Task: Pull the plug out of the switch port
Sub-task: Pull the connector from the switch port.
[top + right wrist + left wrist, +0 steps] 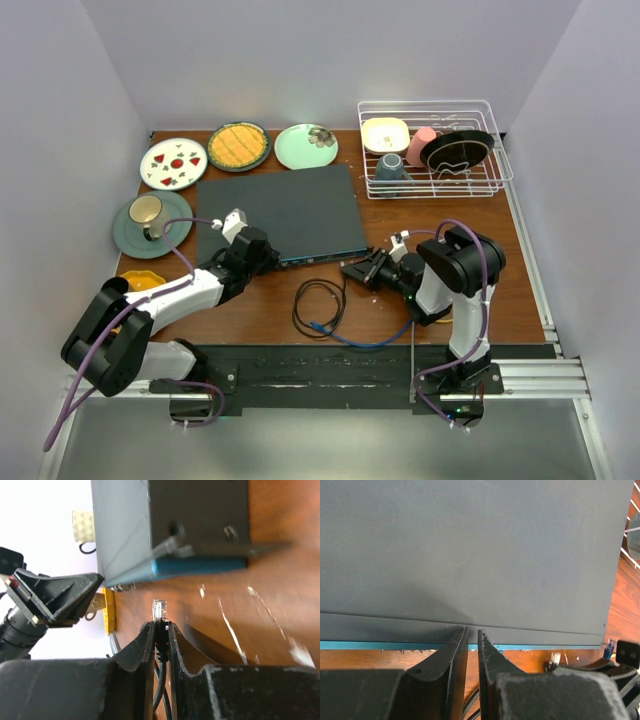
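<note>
my right gripper [160, 626] is pinching the small clear plug [159, 611], already out, just beside the big flat dark-grey switch [275, 212] in the middle of the brown table [500, 290]. my left gripper [472, 635], clenched empty, is touching it.

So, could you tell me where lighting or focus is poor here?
Right wrist view: left background blown out white, flat dark-grey switch box soft, small clear plug sharp, glare streaks on the brown wooden table. Left wrist view: sharp, a shadow on the box's near part. Top view: evenly lit.
</note>
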Available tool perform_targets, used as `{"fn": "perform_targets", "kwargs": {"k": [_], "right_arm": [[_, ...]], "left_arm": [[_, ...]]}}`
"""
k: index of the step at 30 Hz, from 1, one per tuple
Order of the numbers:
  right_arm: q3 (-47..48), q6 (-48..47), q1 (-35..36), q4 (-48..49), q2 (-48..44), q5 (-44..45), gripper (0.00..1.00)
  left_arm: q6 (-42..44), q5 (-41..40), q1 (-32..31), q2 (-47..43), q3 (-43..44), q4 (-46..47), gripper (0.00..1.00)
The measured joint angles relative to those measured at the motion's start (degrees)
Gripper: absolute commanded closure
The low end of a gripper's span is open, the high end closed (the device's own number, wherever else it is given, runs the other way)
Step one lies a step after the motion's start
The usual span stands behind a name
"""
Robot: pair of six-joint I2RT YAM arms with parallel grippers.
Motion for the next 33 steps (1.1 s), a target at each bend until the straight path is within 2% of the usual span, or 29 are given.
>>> {"fn": "perform_targets", "kwargs": {"k": [3,6,9,10,12,13,14,18,21,24,28,33], "right_arm": [[-2.21,-0.48,0.0,-1.88,-2.54,0.11,1.0],[-4.2,-1.49,0.0,-6.54,-8.13,-0.02,1.0],[-4.31,-2.89,0.09,-9.27,-15.72,-0.15,1.0],[-4.02,-3.98,0.26,-11.37,-20.44,-0.13,1.0],[-2.6,-6.38,0.85,-15.23,-28.92,-0.13,1.0],[-0.87,-8.26,1.31,-19.87,-33.64,0.09,1.0],[1.22,-10.43,1.73,-24.94,-38.66,0.33,1.0],[8.46,-17.57,2.45,-39.23,-50.69,1.49,1.0],[11.61,-21.38,2.43,-46.31,-53.83,2.51,1.0],[11.78,-23.08,2.43,-51.82,-54.34,3.23,1.0],[11.78,-23.26,2.43,-57.44,-54.03,3.34,1.0],[12.48,-23.45,2.43,-61.77,-54.95,3.37,1.0]], "left_arm": [[0.0,0.0,0.0,-0.13,0.02,-0.2,0.82],[0.42,0.02,0.0,-0.81,0.02,-1.11,0.76],[1.57,0.09,-0.04,-2.21,0.0,-2.86,0.55],[2.43,0.24,-0.07,-2.95,0.0,-3.15,0.41],[4.42,0.94,-0.04,-4.39,-0.04,-3.15,0.24],[5.53,1.75,-0.04,-5.14,-0.07,-2.43,0.09],[6.56,2.69,-0.04,-5.88,-0.07,-1.31,0.02],[10.56,7.98,-0.04,-8.13,-0.74,4.79,0.0],[12.98,13.4,-0.33,-9.38,-2.29,11.23,0.0],[16.9,20.15,-2.08,-11.87,-6.21,22.25,0.0],[23.3,27.17,-9.79,-15.23,-10.88,36.17,0.0],[31.5,28.44,-19.78,-12.83,-8.81,40.74,0.0]]}}
